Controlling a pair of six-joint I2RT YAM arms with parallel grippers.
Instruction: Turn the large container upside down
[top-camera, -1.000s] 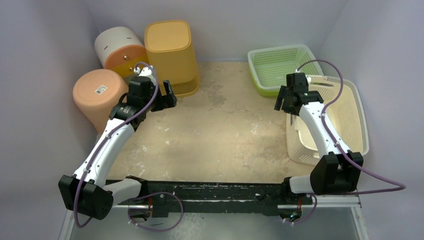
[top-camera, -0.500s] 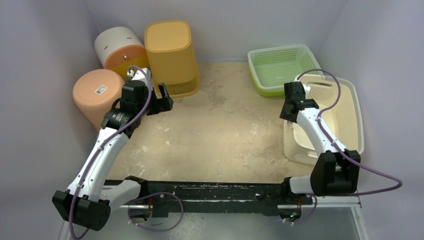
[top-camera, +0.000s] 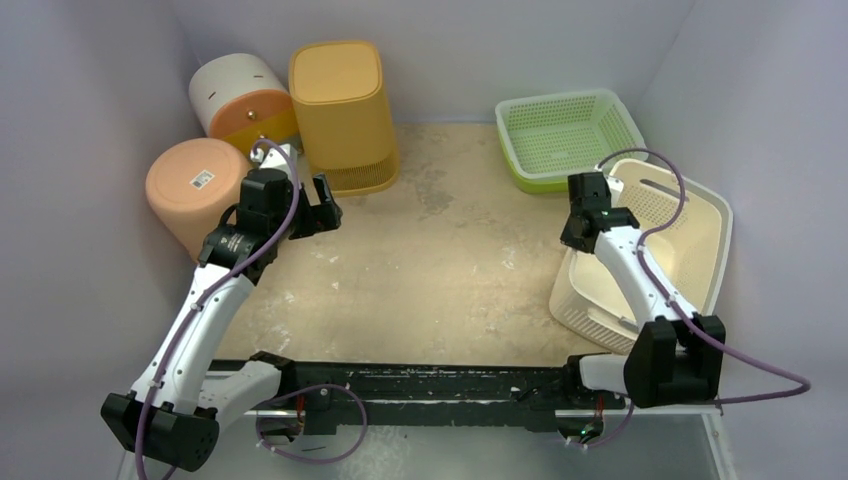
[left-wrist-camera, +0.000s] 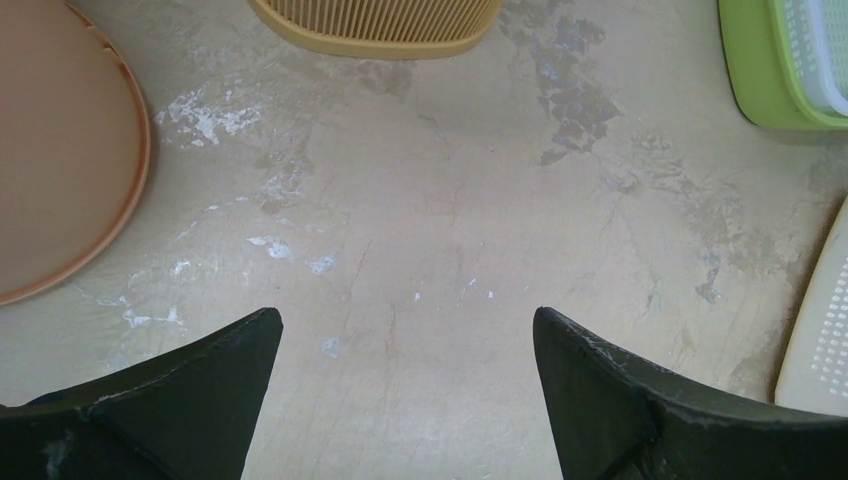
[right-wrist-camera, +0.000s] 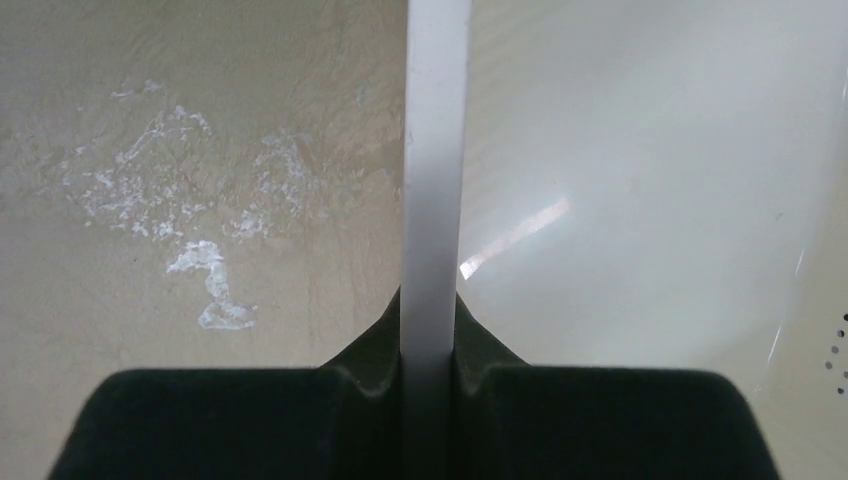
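The large container (top-camera: 695, 240), a cream tub with perforated sides, stands at the right of the table, turned a little. My right gripper (top-camera: 587, 232) is shut on that left rim. In the right wrist view the rim (right-wrist-camera: 433, 180) runs as a pale vertical strip pinched between the black jaws of that gripper (right-wrist-camera: 432, 345), with the tub's smooth inside to its right. My left gripper (top-camera: 326, 207) hovers far off at the left, open with nothing between its fingers (left-wrist-camera: 405, 330), over bare table.
A tall yellow-orange bin (top-camera: 340, 105), a white-and-orange cylinder (top-camera: 238, 95) and a peach round bin (top-camera: 195, 190) crowd the back left. A green basket (top-camera: 565, 130) sits just behind the container. Walls enclose the table on the left, back and right.
My right gripper has come down and shut on the container's left rim. The container has turned a little. The left arm has pulled back slightly.
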